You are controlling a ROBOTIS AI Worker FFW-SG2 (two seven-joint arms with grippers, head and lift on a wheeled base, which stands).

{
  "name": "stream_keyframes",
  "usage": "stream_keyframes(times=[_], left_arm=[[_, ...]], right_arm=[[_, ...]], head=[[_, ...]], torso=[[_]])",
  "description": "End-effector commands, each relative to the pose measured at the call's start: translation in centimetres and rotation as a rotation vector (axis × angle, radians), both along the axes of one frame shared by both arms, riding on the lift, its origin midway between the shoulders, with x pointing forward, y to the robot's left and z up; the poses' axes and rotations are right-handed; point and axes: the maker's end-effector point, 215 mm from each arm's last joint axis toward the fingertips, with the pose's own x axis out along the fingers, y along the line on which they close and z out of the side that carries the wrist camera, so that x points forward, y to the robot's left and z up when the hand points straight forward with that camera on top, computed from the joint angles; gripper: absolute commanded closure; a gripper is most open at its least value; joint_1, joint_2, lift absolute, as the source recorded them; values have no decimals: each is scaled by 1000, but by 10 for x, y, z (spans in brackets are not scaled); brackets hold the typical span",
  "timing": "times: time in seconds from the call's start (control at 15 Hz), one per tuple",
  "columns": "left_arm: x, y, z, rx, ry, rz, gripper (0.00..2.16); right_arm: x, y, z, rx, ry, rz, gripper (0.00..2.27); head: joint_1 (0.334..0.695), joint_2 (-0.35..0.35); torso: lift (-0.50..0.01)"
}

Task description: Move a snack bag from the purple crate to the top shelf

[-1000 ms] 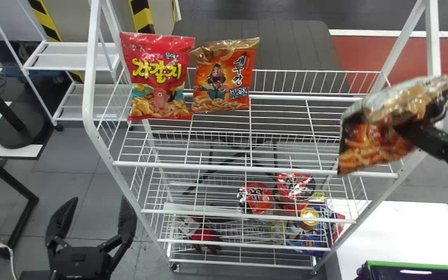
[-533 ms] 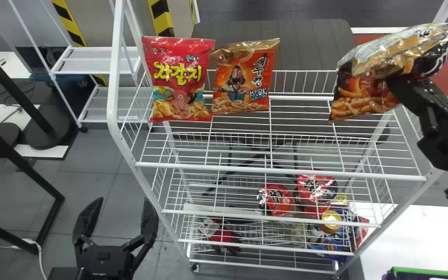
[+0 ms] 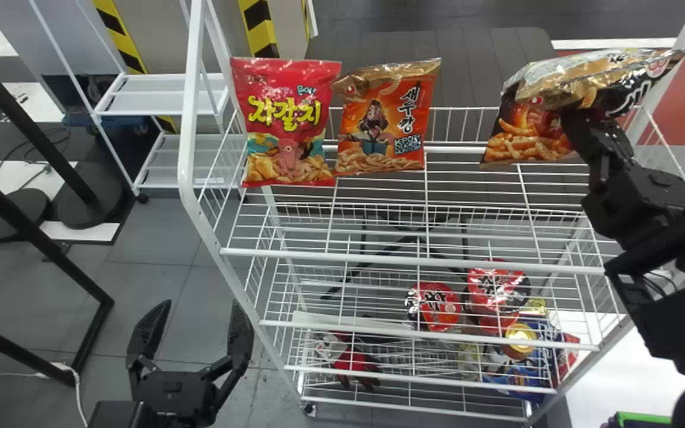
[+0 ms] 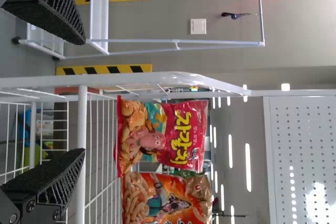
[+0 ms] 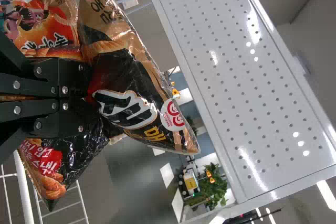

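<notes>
The left tool (image 3: pixel 201 308) is spread wide with nothing in it. The right tool (image 5: pixel 88 98) pinches the snack bag (image 3: pixel 524 139) above the top shelf (image 3: pixel 414 260). Dropped too high, it might flop over. It has big white writing. The red bag (image 3: pixel 286 122) has yellow letters; the orange bag (image 3: pixel 381 128), black ones.

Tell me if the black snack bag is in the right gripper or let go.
In it: the right gripper is shut on the black snack bag, which bulges out on both sides.
</notes>
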Motion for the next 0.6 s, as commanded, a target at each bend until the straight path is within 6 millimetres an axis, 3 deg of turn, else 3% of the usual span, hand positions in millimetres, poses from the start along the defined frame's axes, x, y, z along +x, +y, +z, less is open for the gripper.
stream_keyframes(times=[0.0,0.53], left_arm=[[1,3,0,1,-2,1,76],[2,14,0,6,2,8,76]], right_arm=[[18,7,-14,39,3,3,1932],[67,27,-64,61,81,-2,1932]], head=[[695,132],[695,159]], torso=[[1],[1]])
